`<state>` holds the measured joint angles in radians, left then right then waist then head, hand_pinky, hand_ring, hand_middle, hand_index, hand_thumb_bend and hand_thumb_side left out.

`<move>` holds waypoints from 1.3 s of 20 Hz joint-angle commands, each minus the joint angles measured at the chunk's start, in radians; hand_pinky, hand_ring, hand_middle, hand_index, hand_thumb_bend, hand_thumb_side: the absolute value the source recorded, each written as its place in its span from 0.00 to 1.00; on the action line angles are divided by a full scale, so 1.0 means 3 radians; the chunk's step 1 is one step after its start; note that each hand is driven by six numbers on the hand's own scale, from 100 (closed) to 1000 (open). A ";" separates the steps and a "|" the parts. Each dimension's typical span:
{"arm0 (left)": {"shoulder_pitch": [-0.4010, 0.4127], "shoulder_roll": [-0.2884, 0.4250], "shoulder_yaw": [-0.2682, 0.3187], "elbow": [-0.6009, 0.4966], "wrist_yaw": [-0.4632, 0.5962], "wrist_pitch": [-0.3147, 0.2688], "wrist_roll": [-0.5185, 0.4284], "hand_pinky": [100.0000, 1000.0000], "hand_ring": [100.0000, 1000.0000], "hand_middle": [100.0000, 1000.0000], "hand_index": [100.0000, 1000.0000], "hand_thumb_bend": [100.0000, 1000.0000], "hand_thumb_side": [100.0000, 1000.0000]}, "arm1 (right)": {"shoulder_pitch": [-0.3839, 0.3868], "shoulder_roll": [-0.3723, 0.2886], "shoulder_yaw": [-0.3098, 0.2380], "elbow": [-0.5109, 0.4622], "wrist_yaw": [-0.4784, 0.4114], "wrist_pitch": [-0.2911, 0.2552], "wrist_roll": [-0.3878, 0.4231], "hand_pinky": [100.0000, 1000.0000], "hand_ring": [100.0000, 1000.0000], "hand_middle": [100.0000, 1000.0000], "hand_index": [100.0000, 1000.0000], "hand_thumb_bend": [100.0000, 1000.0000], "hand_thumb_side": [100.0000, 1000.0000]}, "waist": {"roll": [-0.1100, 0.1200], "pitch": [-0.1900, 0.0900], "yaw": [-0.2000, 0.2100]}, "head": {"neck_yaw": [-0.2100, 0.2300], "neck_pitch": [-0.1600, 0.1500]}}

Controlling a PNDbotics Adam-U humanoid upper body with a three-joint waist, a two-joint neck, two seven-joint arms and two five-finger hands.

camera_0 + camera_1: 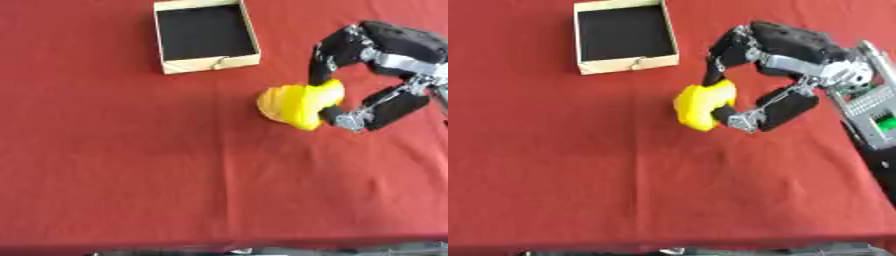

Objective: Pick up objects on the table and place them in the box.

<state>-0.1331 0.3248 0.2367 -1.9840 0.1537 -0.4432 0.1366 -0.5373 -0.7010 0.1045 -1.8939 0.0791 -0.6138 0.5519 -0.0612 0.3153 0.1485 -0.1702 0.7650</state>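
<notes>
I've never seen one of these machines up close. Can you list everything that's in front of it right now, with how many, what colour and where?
Table: one, covered in red cloth, filling nearly the whole view.
Box: one, pale cardboard walls with a black inside, open on top, at the far side of the table, left of the hand; nothing shows inside it.
Yellow objects: two, one bright yellow and rounded, the other duller and ridged, near the middle of the table, nearer and to the right of the box.
Right hand: one, black with silver joints, coming in from the right; its fingers and thumb are curled around the bright yellow object.
Left hand: not in view.
</notes>
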 commanded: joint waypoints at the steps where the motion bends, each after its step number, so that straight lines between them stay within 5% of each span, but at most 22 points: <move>1: -0.0031 0.0061 -0.0020 -0.0053 0.0041 0.0000 -0.0031 0.85 0.75 0.72 0.84 0.02 0.69 | -0.0273 -0.0097 -0.0025 0.0180 -0.0174 -0.0065 0.0117 0.44 0.47 0.31 0.53 0.00 0.15 | 0.0015 -0.0074 0.0030 | -0.0051 0.0017; 7: -0.0076 0.0075 -0.0063 -0.0053 0.0096 -0.0004 -0.0083 0.85 0.75 0.72 0.84 0.02 0.69 | -0.0964 0.0014 0.0054 0.1250 -0.0212 -0.0099 0.0307 0.46 0.49 0.30 0.53 0.00 0.15 | -0.0009 -0.0066 0.0191 | -0.0183 0.0015; 14: -0.0218 0.0081 -0.0111 -0.0053 0.0165 -0.0028 -0.0147 0.85 0.75 0.72 0.84 0.02 0.68 | -0.1484 0.0336 -0.0044 0.2510 0.0305 -0.0450 0.0225 0.47 0.50 0.31 0.54 0.00 0.16 | -0.0044 0.0038 0.0361 | -0.0430 -0.0119; 18: -0.0290 0.0073 -0.0132 -0.0053 0.0199 -0.0037 -0.0184 0.85 0.75 0.72 0.84 0.02 0.68 | -0.1646 0.0417 -0.0158 0.2939 0.0663 -0.0582 -0.0041 0.47 0.50 0.31 0.54 0.00 0.16 | -0.0070 0.0108 0.0473 | -0.0521 -0.0217; 19: -0.0302 0.0072 -0.0134 -0.0053 0.0205 -0.0039 -0.0191 0.85 0.75 0.72 0.84 0.01 0.69 | -0.1676 0.0426 -0.0178 0.3019 0.0761 -0.0611 -0.0113 0.47 0.50 0.31 0.54 0.00 0.06 | -0.0077 0.0120 0.0497 | -0.0536 -0.0232; 20: -0.0313 0.0071 -0.0136 -0.0053 0.0211 -0.0041 -0.0198 0.85 0.75 0.72 0.84 0.02 0.69 | -0.1702 0.0435 -0.0197 0.3093 0.0867 -0.0635 -0.0184 0.47 0.50 0.31 0.54 0.00 0.15 | -0.0086 0.0137 0.0525 | -0.0553 -0.0249; 26: -0.0361 0.0050 -0.0144 -0.0053 0.0235 -0.0036 -0.0236 0.85 0.75 0.72 0.84 0.02 0.69 | -0.1779 0.0496 -0.0249 0.3416 0.1546 -0.0791 -0.0613 0.50 0.52 0.35 0.58 0.00 0.12 | -0.0125 0.0223 0.0601 | -0.0604 -0.0314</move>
<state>-0.2320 0.3249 0.1940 -1.9840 0.2179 -0.4533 0.0713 -1.0473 -0.5385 0.0427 -0.8776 0.5012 -0.8063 0.3595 -0.1052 0.4033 0.3285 -0.3455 0.6860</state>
